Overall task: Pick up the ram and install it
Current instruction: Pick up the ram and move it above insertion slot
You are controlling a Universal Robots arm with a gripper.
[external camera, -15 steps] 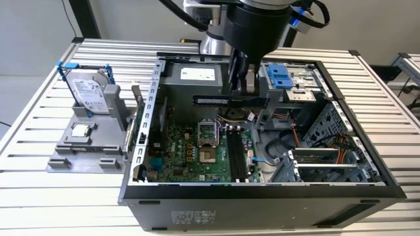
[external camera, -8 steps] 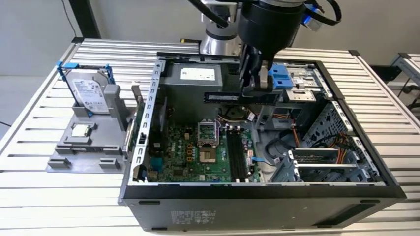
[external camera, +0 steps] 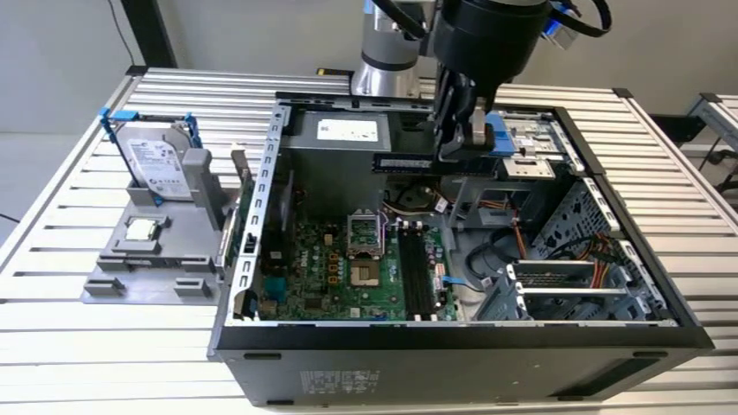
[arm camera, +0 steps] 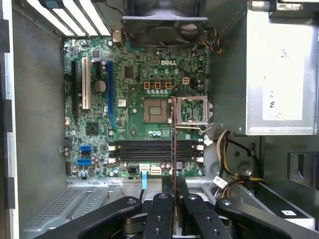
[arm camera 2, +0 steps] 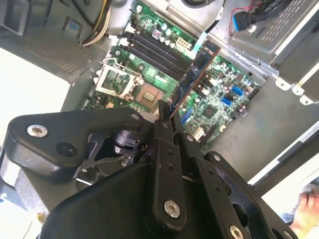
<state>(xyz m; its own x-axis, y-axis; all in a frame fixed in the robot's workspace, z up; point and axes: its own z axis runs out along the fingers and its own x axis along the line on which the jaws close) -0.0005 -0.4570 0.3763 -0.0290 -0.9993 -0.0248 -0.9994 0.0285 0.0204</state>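
Gripper (external camera: pixel 454 157) observed in the upper middle of the exterior view, hung from the arm over the open case (external camera: pixel 438 359), which is laid on its side on the slatted counter (external camera: pixel 69 346). Gripper found clenched on the ram (external camera: pixel 403 162): the stick's middle is pinched between the fingers, and the rest is held out level toward the exterior view's left and right. The ram is held above the case interior, in front of the power supply (external camera: pixel 346 138) as pictured, apart from the motherboard (external camera: pixel 334 277) and from the slots (external camera: pixel 417 272). It is not seated. The stick's long axis is set crosswise to the run of the slots. In the second wrist view the ram (arm camera 2: pixel 194 74) is seen as a dark board with a coppery edge, reaching out from the closed gripper (arm camera 2: pixel 164 112) over the green motherboard (arm camera 2: pixel 219 99), with the slots (arm camera 2: pixel 157 50) and the socket (arm camera 2: pixel 148 93) beyond it. In the first wrist view the ram (arm camera: pixel 173 139) is seen edge-on as a thin line rising from the gripper (arm camera: pixel 173 191), crossing the slots (arm camera: pixel 149 149) and passing just beside the socket (arm camera: pixel 153 109); the fan (arm camera: pixel 164 30) and power supply (arm camera: pixel 279 69) are noted at the case walls. At the exterior view's left, outside the case, a hard drive (external camera: pixel 155 160) in a blue frame is stood upright on a grey fixture (external camera: pixel 150 268), with a processor (external camera: pixel 141 229) lying flat on the same fixture just below the drive in the frame.
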